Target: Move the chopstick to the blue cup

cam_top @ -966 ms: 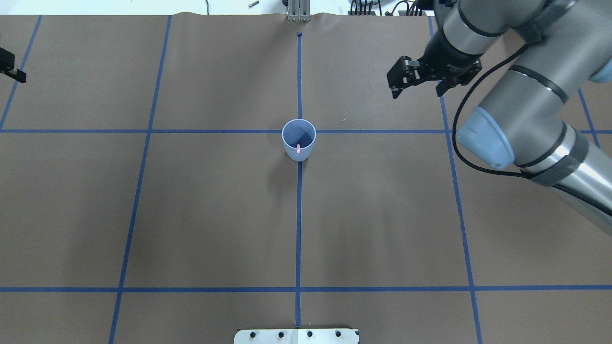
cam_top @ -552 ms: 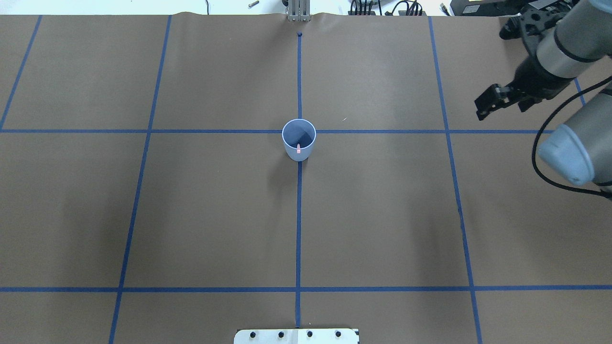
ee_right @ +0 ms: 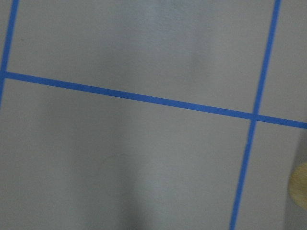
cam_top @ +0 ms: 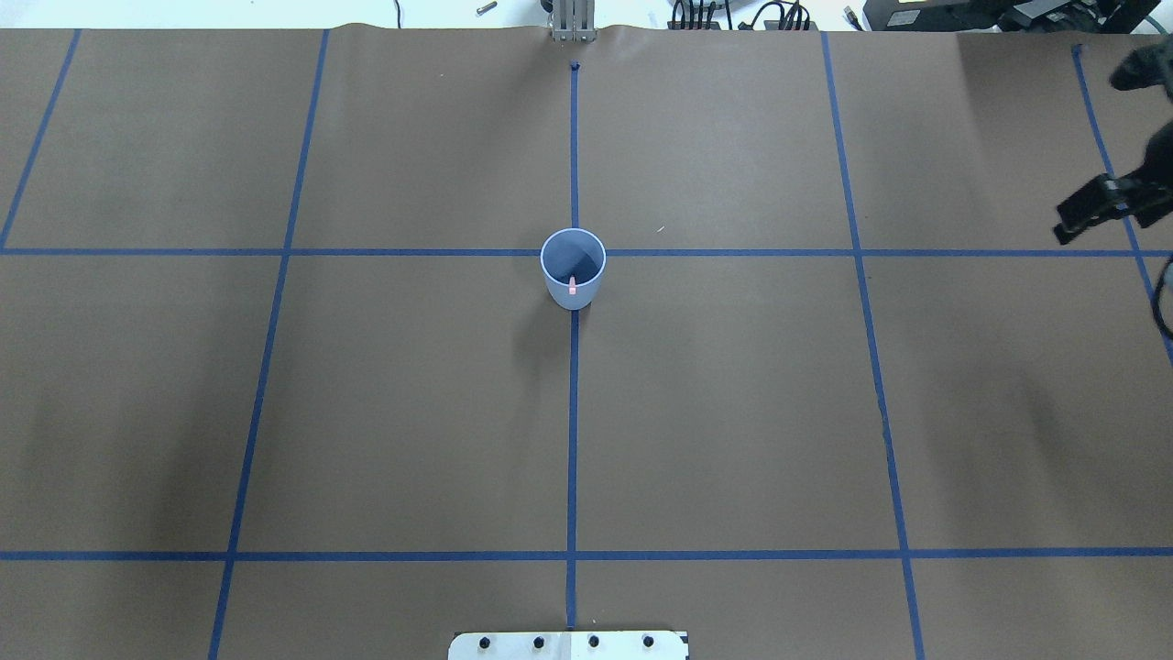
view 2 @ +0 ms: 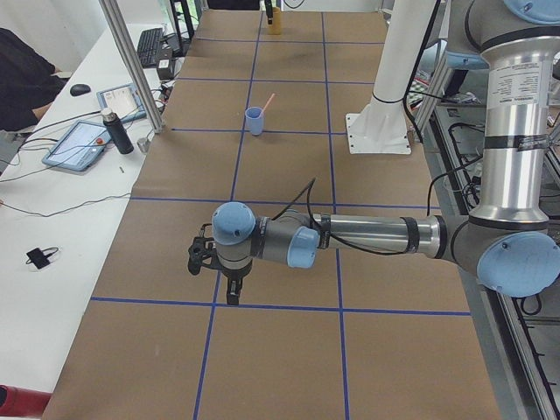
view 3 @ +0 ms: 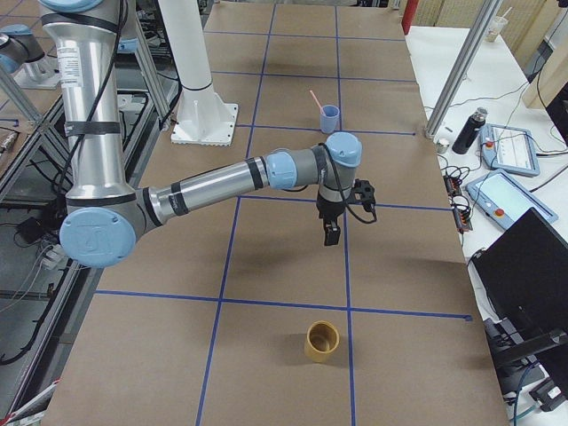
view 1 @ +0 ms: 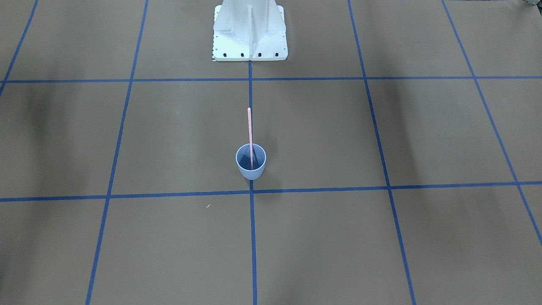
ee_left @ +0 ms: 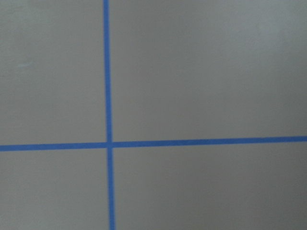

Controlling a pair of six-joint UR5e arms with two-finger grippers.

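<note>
The pink chopstick [view 1: 250, 135] leaned inside the blue cup [view 1: 250, 173] at frame centre, so the transfer looked done. The right gripper [cam_top: 1079, 218] at the overhead's right edge and the left gripper [view 2: 229, 290] were well apart from it, and I could not tell whether either was open or closed. Good parking meant staying wide of that tippable stick.
</note>
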